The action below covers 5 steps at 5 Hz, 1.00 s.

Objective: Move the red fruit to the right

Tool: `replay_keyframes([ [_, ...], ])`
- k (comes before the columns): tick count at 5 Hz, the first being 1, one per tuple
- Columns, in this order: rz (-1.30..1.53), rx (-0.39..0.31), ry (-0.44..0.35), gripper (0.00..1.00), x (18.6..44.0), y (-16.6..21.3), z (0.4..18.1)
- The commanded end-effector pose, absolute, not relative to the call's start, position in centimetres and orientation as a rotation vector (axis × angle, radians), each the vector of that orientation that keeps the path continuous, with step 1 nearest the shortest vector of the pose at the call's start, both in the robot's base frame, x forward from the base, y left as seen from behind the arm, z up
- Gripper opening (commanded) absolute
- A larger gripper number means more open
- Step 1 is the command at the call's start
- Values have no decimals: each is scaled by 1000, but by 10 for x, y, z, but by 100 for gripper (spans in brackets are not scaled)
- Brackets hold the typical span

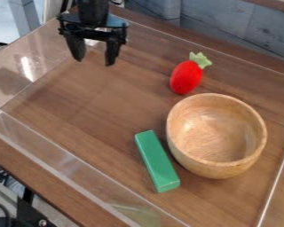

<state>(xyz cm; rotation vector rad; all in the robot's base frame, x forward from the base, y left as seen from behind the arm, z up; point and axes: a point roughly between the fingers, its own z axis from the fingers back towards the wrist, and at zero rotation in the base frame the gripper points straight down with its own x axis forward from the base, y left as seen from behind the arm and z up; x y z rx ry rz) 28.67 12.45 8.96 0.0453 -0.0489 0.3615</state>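
At approx. 11 o'clock on the table (79,111), the gripper (95,51) has its jaws wide apart, nothing btwn them. Step in hand, I'd judge: backing away from the fruit. To approach, go high toward its 4 o'clock w/ jaws kept wide, & don't drop until over the fruit.

Green block (156,161), approx. 6 o'clock: not needed; leave it alone.

Red fruit (187,78), approx. 1 o'clock, lies on the wood, leafy top (201,60) toward its own 1 o'clock. Best grip: across the red body, roughly 10 to 4 o'clock, clear of the leaves. Turn the wrist a bit to suit, come straight down, one finger per side, then close gently; a round thing may roll or squirt out if pinched off-centre or too high. Lift a little before shifting.

Wooden bowl (216,135), approx. 4 o'clock, sits just beside the fruit at the fruit's 5. Main snag: fingers or fruit clipping its rim. Carry toward 3 o'clock, btwn bowl & back edge, set down low, let go w/o a nudge. Tight-ish strip, so go slow.

Brands/labels: none legible on block, fruit or bowl; gripper too blurry to tell.
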Motion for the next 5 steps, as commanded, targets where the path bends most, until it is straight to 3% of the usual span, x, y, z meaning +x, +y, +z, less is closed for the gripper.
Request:
replay_keyframes([
  [1,377,79,-142,100,289,137,116],
  [3,360,97,-162,100,293,129,129],
  [5,261,104,-177,100,303,129,157],
])
